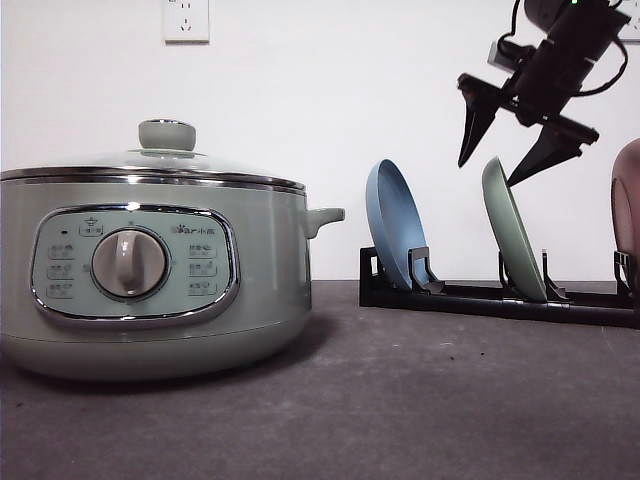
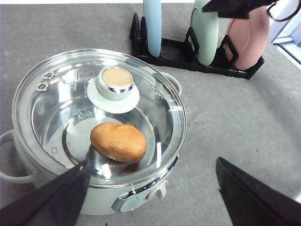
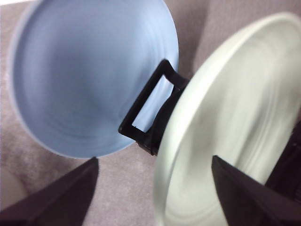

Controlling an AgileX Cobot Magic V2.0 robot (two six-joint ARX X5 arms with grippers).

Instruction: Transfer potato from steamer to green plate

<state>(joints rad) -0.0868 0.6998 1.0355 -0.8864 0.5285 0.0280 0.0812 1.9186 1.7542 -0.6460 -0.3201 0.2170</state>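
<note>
well, the potato point(image 2: 118, 141) sits inside the steamer point(image 1: 150, 270) under its shut glass lid point(image 2: 101, 113). the green plate point(image 1: 513, 232) stands in a black rack point(image 1: 490, 296) between blue plate point(image 1: 397, 228) and pink plate point(image 2: 248, 38). right gripper point(image 1: 505, 148) hovers above it, jaws apart; left gripper point(image 2: 155, 197) spreads wide in front of the pot.

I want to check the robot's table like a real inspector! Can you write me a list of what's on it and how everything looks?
Surface: dark grey table, a few small specks.
Potato: inside the steamer, under the closed glass lid.
Green plate: standing on edge in the black rack, between the blue plate and the pink plate.
Clutter: nothing seen.
Left gripper: open, in front of the steamer, holding nothing.
Right gripper: open, just above the green plate's top edge, holding nothing.
Cables: black cable on the right arm.
Surroundings: white wall, wall socket.
</note>
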